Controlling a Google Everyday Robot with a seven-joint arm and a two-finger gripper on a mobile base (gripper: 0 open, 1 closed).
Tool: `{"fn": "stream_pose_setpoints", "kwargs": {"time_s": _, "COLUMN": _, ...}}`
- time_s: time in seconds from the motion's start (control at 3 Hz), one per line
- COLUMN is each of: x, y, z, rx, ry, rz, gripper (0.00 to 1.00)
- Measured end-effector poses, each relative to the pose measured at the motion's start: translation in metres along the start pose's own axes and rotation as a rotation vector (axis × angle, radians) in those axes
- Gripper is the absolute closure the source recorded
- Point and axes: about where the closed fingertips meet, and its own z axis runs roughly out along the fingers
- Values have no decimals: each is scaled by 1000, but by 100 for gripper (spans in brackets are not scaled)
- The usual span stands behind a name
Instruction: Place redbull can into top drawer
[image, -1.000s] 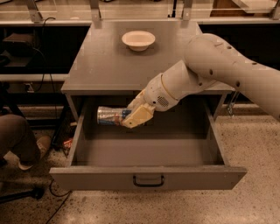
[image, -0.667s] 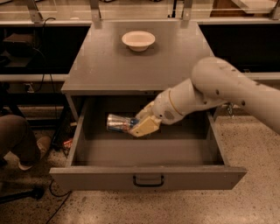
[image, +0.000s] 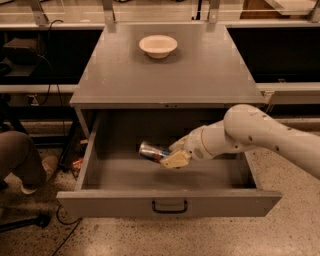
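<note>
The top drawer (image: 170, 202) is pulled wide open below the grey cabinet top, its flat front panel carrying a small black handle (image: 169, 206). My gripper (image: 169, 156) reaches in from the right and sits low inside the drawer, near its middle. It is shut on the redbull can (image: 151, 151), a slim silver and blue can held lying on its side, its end pointing left, close above the drawer floor. The tan fingers (image: 174, 159) cover the can's right half.
A white round bowl (image: 158, 46) stands at the back of the cabinet top (image: 165, 75). A person's leg and shoe (image: 22, 160) are on the floor at the left. Dark shelving runs along the back on both sides.
My arm has lowered and moved right, carrying the can down from the drawer's upper left area deeper into the drawer. The can stays in the grip.
</note>
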Motion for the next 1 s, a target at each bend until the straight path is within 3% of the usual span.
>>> {"fn": "stream_pose_setpoints", "kwargs": {"time_s": 0.33, "x": 24, "y": -19, "z": 18, "rx": 72, "ry": 12, "rz": 73, "gripper": 77}}
{"fn": "stream_pose_setpoints", "kwargs": {"time_s": 0.67, "x": 31, "y": -35, "z": 32, "rx": 116, "ry": 0, "rz": 108, "gripper": 53}}
{"fn": "stream_pose_setpoints", "kwargs": {"time_s": 1.0, "x": 28, "y": -49, "z": 40, "rx": 132, "ry": -28, "rz": 119, "gripper": 22}}
